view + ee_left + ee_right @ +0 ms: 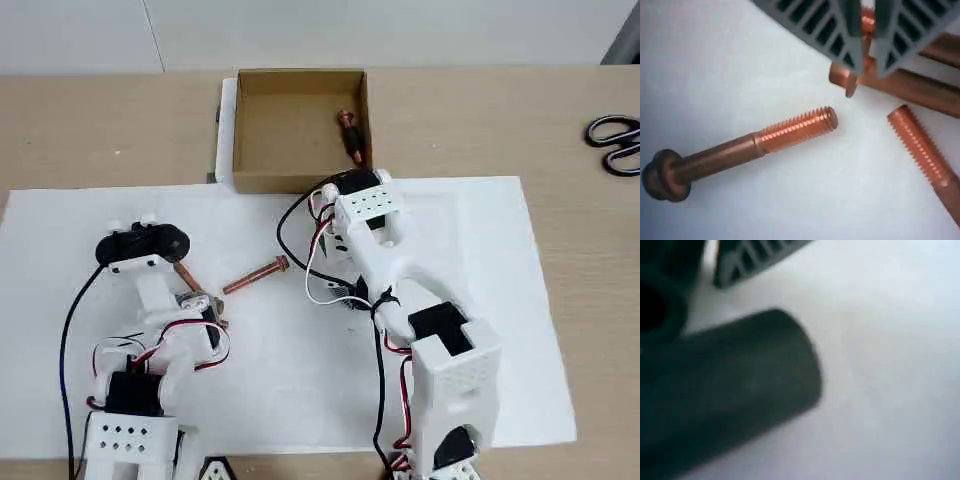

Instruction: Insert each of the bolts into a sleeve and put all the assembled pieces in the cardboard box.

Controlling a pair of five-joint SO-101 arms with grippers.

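Note:
The cardboard box [297,181] stands at the back of the table with one bolt in a dark sleeve [350,136] inside. My left gripper [866,67] is shut on a copper bolt [907,86] low over the white paper; from above, this gripper [205,305] sits at the front left. A loose bolt [740,150] lies just beside it, and the same bolt [255,275] lies mid-sheet. Another bolt's threaded end [922,147] lies close by. My right arm's wrist [366,207] hangs just in front of the box. A black sleeve [740,400] lies on the paper under a grey ribbed part of my right gripper [755,257].
A white paper sheet [480,260] covers the work area on the wooden table. Scissors [615,145] lie at the far right. A second dark round piece [655,305] sits beside the black sleeve. Cables [330,285] trail between the arms.

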